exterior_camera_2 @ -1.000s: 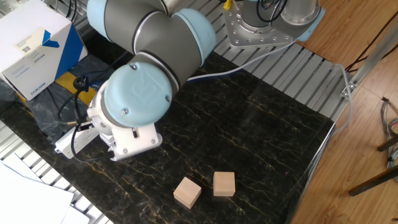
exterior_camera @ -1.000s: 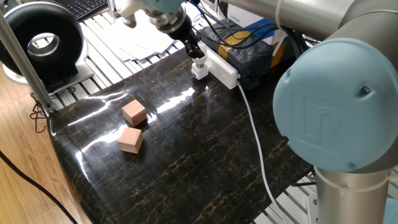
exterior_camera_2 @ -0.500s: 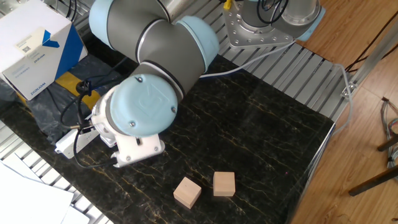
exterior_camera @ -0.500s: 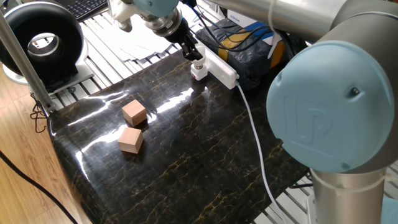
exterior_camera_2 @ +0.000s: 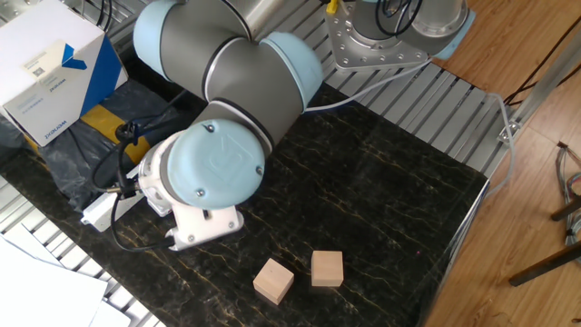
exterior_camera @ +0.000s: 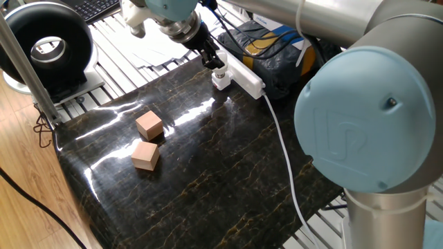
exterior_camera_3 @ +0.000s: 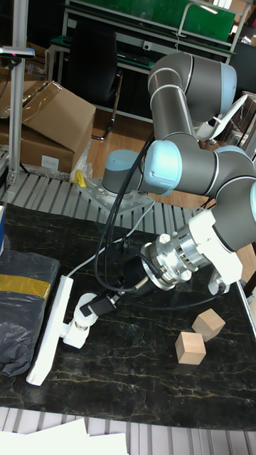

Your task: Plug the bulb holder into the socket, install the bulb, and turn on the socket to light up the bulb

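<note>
The white socket (exterior_camera: 246, 77) lies along the black table's far edge, and its cable (exterior_camera: 287, 159) trails toward the front. The small white bulb holder (exterior_camera: 221, 83) sits against the socket's side. My gripper (exterior_camera: 217, 63) comes down at a slant from the left and is shut on the white bulb (exterior_camera: 221, 71), which stands right on top of the holder. In the tall fixed view the socket (exterior_camera_3: 50, 334), holder (exterior_camera_3: 74, 331), bulb (exterior_camera_3: 85, 306) and gripper (exterior_camera_3: 96, 304) line up left to right. In the other fixed view my arm hides all but the socket's end (exterior_camera_2: 98, 211).
Two tan wooden blocks (exterior_camera: 149, 125) (exterior_camera: 145, 155) sit left of centre on the table. A dark wrapped box with yellow tape (exterior_camera: 277, 59) lies just behind the socket. A white and blue carton (exterior_camera_2: 50, 64) stands beyond it. My arm's large joints hang over the right side.
My wrist has swung away from the socket while the gripper stays on the bulb. The socket and holder have shifted slightly to the left.
</note>
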`<state>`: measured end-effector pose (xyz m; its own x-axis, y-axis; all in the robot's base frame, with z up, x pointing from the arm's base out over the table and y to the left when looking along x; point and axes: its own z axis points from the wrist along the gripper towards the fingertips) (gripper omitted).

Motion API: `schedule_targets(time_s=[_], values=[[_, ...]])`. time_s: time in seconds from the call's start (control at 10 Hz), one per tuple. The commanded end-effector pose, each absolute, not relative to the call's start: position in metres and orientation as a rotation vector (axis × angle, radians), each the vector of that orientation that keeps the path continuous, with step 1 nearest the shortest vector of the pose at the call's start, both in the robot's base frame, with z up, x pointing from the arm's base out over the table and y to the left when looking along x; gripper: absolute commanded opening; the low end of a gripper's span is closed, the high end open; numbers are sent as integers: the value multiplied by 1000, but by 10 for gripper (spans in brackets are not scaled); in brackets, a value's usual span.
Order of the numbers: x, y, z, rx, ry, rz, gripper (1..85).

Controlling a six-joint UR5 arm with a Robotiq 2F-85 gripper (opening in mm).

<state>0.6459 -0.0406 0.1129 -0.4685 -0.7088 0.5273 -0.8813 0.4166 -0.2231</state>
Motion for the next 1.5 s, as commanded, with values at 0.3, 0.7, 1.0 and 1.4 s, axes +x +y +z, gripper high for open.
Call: schedule_targets(time_s=[0.3,0.7,1.0,1.4], values=[[645,-35,108,1334,-2347,673,193],[646,-33,104,1325,-2353,674,193],[647,-33,102,1321,-2354,679,193],[647,-31,100,1309,-2357,682,187]])
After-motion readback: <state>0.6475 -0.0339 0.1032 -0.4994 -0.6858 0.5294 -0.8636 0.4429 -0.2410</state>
